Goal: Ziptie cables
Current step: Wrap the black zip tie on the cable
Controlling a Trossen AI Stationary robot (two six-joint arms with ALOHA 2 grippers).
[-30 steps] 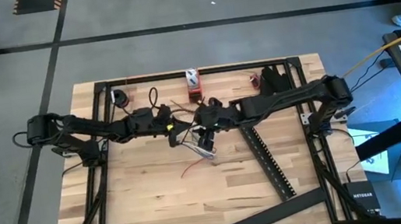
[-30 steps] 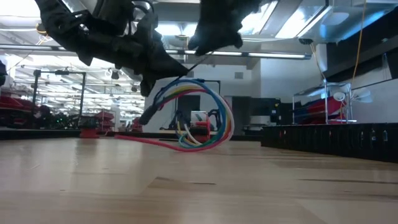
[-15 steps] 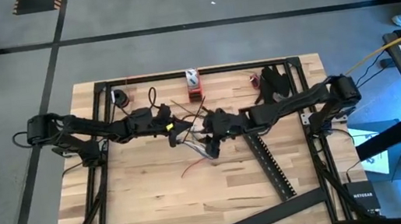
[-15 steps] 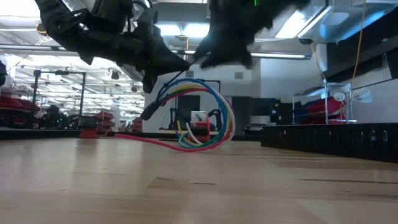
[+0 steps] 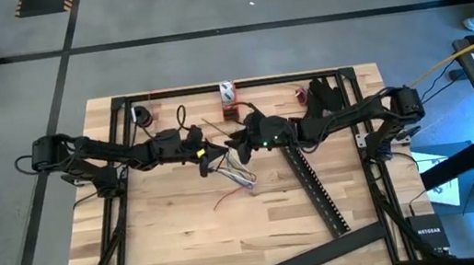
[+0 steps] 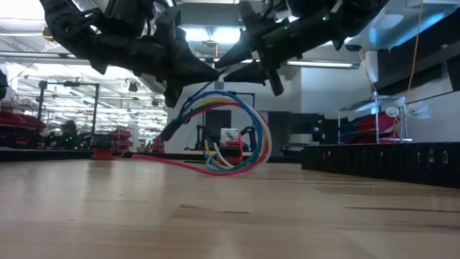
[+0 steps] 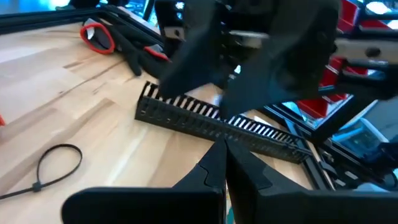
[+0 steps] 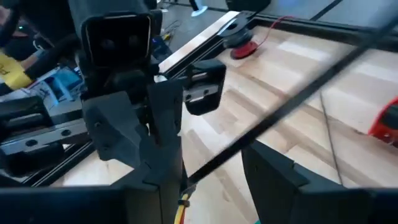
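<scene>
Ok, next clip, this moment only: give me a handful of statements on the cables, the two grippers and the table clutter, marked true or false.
1. The left gripper is shut on the cables. True.
2. The cables lie flat on the table, untouched. False: they arch up in a loop from the left gripper, with loose ends on the wood.
3. The right gripper sits close beside the left gripper, mid-table. True.
4. The long black slotted bar is held by the right gripper. False: it lies on the table.
5. A looped zip tie lies on the wood. True.
</scene>
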